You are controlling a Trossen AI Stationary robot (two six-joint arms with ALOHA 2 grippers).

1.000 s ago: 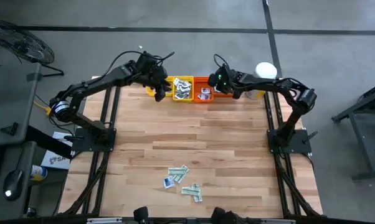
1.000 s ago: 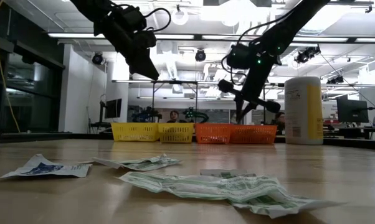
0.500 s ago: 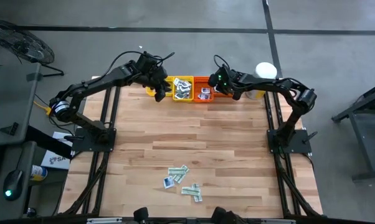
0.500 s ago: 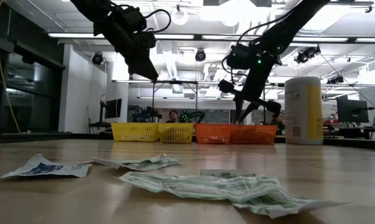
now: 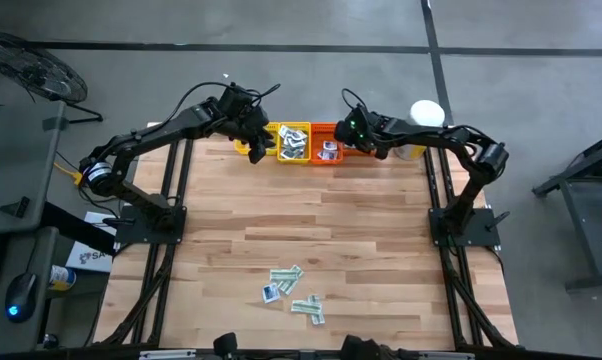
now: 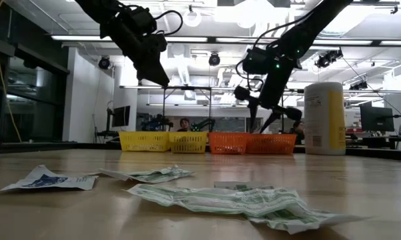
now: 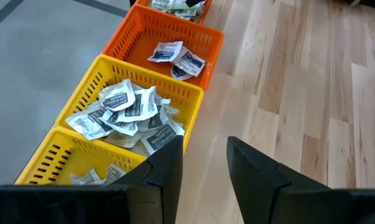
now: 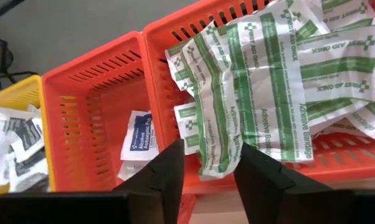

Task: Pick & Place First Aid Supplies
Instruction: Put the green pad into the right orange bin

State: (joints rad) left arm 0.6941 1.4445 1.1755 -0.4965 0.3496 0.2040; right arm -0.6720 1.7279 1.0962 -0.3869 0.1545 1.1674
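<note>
Surroundings: row of four slotted plastic trays at the far edge of the pale wooden plank desk (image 5: 311, 215), two yellow trays (image 6: 164, 141) on the left, two orange-red trays (image 6: 252, 143) on the right; tall white-and-yellow cylindrical canister (image 6: 325, 118) just beside the right end of the row.
In the way: nothing between the pincers and the trays; dark cables looping off both arms above the row.
Left pincer (image 7: 203, 165): hovering above the yellow trays, fingers spread a little, nothing between them.
Right pincer (image 8: 209, 167): above the outer orange-red tray, fingers parted with a clear gap, empty; green-and-white strips lying just beyond the fingertips.
Supplies in trays: narrow white paper strips with green print (image 8: 268, 81) heaped in the outer orange-red tray, some draped over its rim; a few white square packets with dark blue centres (image 7: 178, 56) in the inner orange-red tray; crumpled white packets with dark print (image 7: 128, 112) filling the inner yellow tray.
Supplies on desk: small loose cluster (image 5: 291, 290) near the front edge, well apart from the trays; crumpled green-printed strips (image 6: 240, 200) and a white packet with blue print (image 6: 47, 180).
Wrist views only: legible printing on the packets.
High and low views: whole row, both arms and the loose cluster together.
Low view only: tray walls hiding their contents; busy workshop room behind the desk.
</note>
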